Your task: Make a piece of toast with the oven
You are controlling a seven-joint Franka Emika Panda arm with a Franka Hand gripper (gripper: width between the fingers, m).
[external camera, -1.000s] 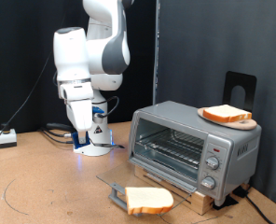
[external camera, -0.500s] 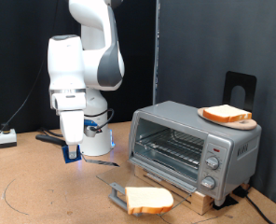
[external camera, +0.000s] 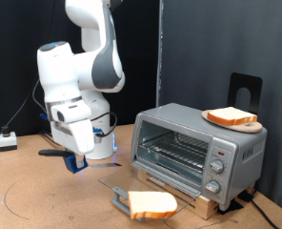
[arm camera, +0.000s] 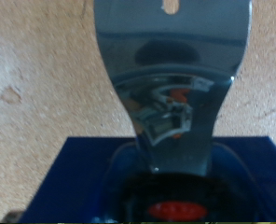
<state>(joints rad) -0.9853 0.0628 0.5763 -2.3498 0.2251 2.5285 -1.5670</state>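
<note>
One slice of toast [external camera: 151, 203] lies on the oven's open glass door, at its grey handle [external camera: 116, 196]. A second, similar slice [external camera: 230, 117] rests on a round wooden board [external camera: 250, 126] on the oven's roof. The wire rack [external camera: 174, 148] shows through the oven's front. My gripper [external camera: 76, 160], with blue parts at its tip, hangs low over the table at the exterior view's left, well away from the oven and both slices. In the wrist view a shiny metal blade [arm camera: 171, 84] reaches out from the blue gripper [arm camera: 157, 182] and mirrors the oven.
A black stand [external camera: 244, 89] rises behind the oven. Cables [external camera: 50, 151] lie on the table by the arm's base, and a small white box [external camera: 6, 141] sits at the exterior view's far left. A wooden block [external camera: 212, 202] props up the oven.
The arm has swung toward the exterior view's left and forward, and the gripper has dropped lower toward the table. Both slices and the oven have stayed put.
</note>
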